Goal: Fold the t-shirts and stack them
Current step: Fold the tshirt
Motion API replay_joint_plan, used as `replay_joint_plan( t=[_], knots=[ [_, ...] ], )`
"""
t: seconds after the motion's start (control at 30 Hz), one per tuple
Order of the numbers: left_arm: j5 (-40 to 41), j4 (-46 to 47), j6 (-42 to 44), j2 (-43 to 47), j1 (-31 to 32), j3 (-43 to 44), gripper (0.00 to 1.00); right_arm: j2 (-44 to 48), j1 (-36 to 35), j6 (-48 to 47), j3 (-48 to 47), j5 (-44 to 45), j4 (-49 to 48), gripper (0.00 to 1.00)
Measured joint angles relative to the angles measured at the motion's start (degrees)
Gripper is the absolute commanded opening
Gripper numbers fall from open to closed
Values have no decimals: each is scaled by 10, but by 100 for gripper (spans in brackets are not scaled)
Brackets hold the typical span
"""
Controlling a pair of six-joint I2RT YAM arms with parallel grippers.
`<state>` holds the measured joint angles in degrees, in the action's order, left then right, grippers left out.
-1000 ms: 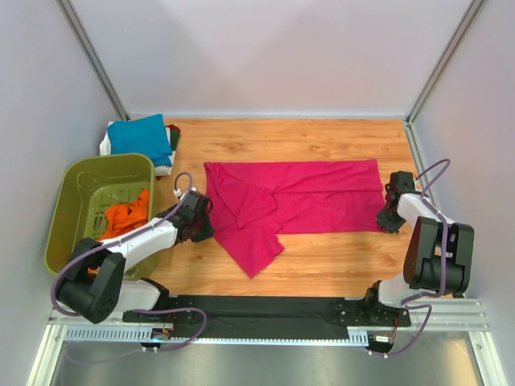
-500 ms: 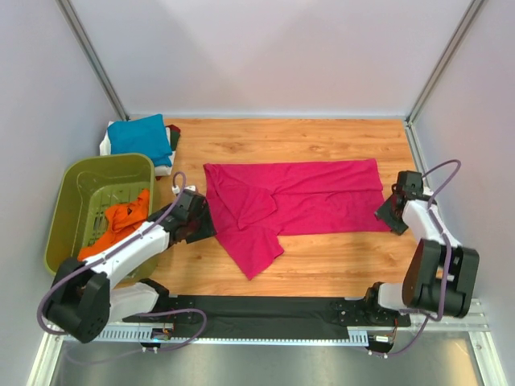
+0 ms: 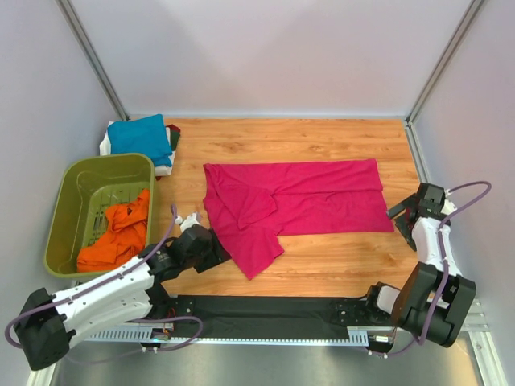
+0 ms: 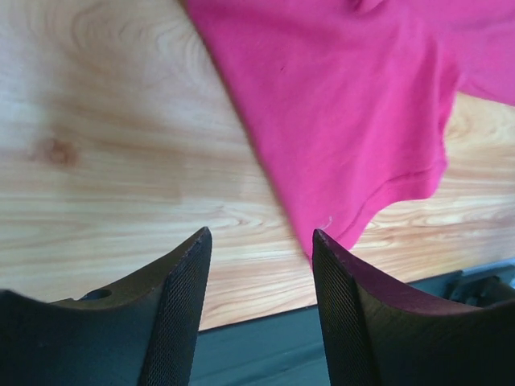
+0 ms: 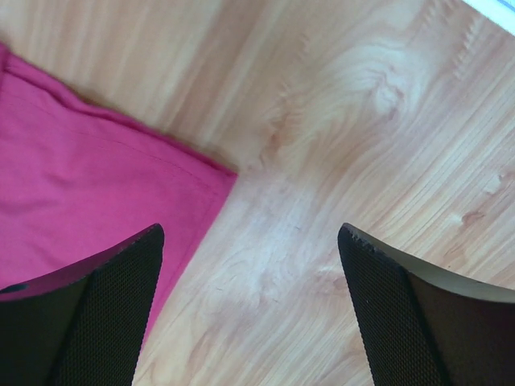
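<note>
A magenta-pink t-shirt (image 3: 314, 197) lies spread across the wooden table, its lower left part folded into a point toward the front edge. My left gripper (image 3: 217, 254) stands open just left of that point, with the cloth (image 4: 346, 104) ahead of its empty fingers (image 4: 173, 322). My right gripper (image 3: 401, 213) is open beside the shirt's right lower corner (image 5: 80, 185), with bare wood between its fingers (image 5: 386, 305). An orange t-shirt (image 3: 121, 232) lies in the basket. A folded teal-blue t-shirt (image 3: 138, 134) rests on a white one (image 3: 105, 145) at the back left.
The olive-green basket (image 3: 105, 162) stands at the left edge of the table. A black mat (image 3: 265, 314) runs along the near edge between the arm bases and shows in the left wrist view (image 4: 265, 346). Grey walls close in the back and sides.
Both grippers have opened and let go of the magenta shirt. The left arm has drawn back toward the near edge; the right gripper has pulled away to the right of the shirt's corner.
</note>
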<state>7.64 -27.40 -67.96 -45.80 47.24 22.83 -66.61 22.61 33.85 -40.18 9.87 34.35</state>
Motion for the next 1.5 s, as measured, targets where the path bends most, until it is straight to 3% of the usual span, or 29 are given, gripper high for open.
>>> replay_joint_plan(
  t=[0.23,0.6,0.7,0.73,0.83,1.03,1.5],
  knots=[
    [66,11,-92,-60,93,6,59,-12,19,3,49,-31,-51,73],
    [80,31,-132,-89,109,3,59,-86,18,9,55,-54,-126,66],
    [80,35,-132,-90,109,-1,59,-99,19,9,49,-52,-134,51],
    [80,36,-132,-90,109,-2,59,-104,19,9,48,-49,-139,40],
    [79,40,-132,-93,109,-2,59,-113,19,11,45,-43,-141,21],
    [75,71,-139,-136,116,-2,59,-117,18,11,44,-39,-139,0],
    [93,104,-196,-163,163,3,59,-126,19,10,37,-44,-140,0]
  ],
)
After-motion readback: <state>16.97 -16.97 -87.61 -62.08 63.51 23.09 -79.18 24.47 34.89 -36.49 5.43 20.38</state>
